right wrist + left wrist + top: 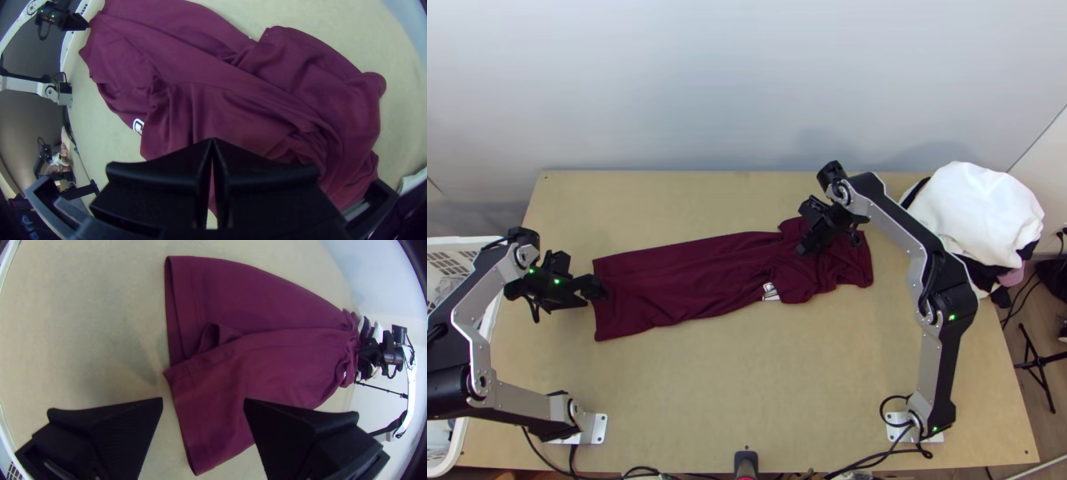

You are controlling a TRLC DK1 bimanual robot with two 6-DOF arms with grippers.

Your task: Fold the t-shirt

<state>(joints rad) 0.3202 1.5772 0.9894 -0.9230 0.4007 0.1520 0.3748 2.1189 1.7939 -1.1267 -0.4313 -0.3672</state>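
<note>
My left gripper (pixel 593 288) is over the hem end of the dark maroon t-shirt (pixel 675 280), at the table's left. In the left wrist view, this gripper (pixel 203 401) is open, its fingers on either side of a bare strip and the hem edge of the shirt (pixel 284 369). The shirt lies in a long strip folded lengthwise, its layers uneven at the hem and its right end bunched. Over that bunched part is my right gripper (pixel 805 248). In the right wrist view, this gripper (pixel 213 140) is shut above the shirt (pixel 249 102), no cloth visibly pinched in it.
At the left edge is a white basket (pixel 469 240). A pile of white, black and pink cloth (pixel 979 212) sits at the table's right back corner. Bare wooden table (pixel 747 384) lies in front of the shirt, with cables along the near edge.
</note>
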